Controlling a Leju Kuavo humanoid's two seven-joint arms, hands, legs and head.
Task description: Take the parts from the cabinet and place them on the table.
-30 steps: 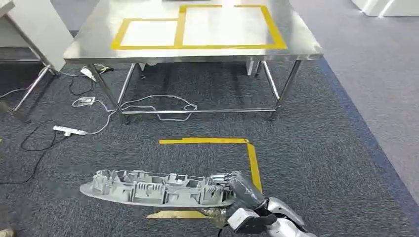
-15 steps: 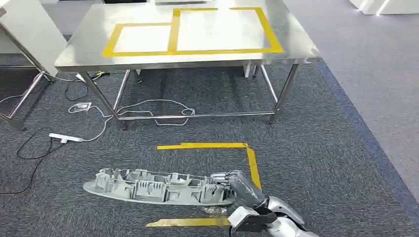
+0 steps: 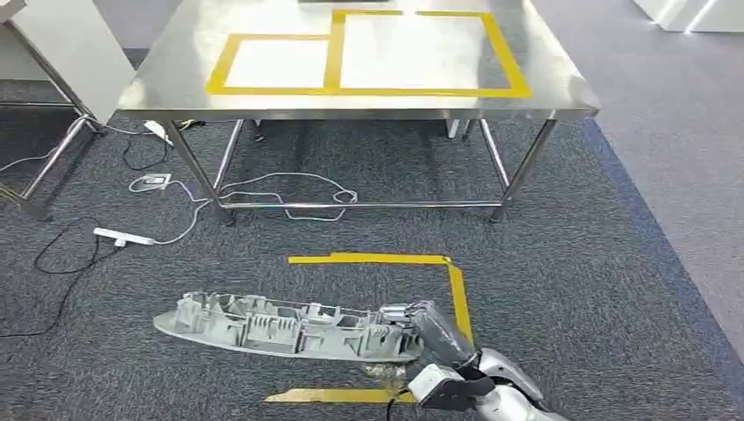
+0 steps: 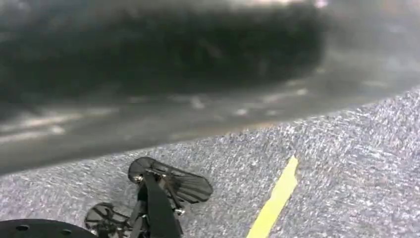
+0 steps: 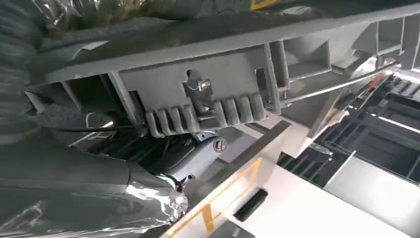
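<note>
A long grey moulded part (image 3: 281, 326) with ribs and pockets hangs level above the carpet, low in the head view. My right hand (image 3: 430, 329) grips its right end, with the silver forearm coming in from the bottom edge. In the right wrist view the ribbed underside of the part (image 5: 223, 99) passes close over my right hand (image 5: 74, 173). Ahead stands the steel table (image 3: 561, 92), its top marked with two yellow tape rectangles (image 3: 333, 53).
Yellow tape (image 3: 456, 289) marks a corner on the dark carpet in front of the table. White cables and a power strip (image 3: 123, 235) lie on the floor at the left. A white frame (image 3: 61, 53) stands at the far left. Lighter floor begins on the right.
The whole picture has shifted a little as the camera moved; the table now sits slightly to the right. The part stays held in my right hand as before.
</note>
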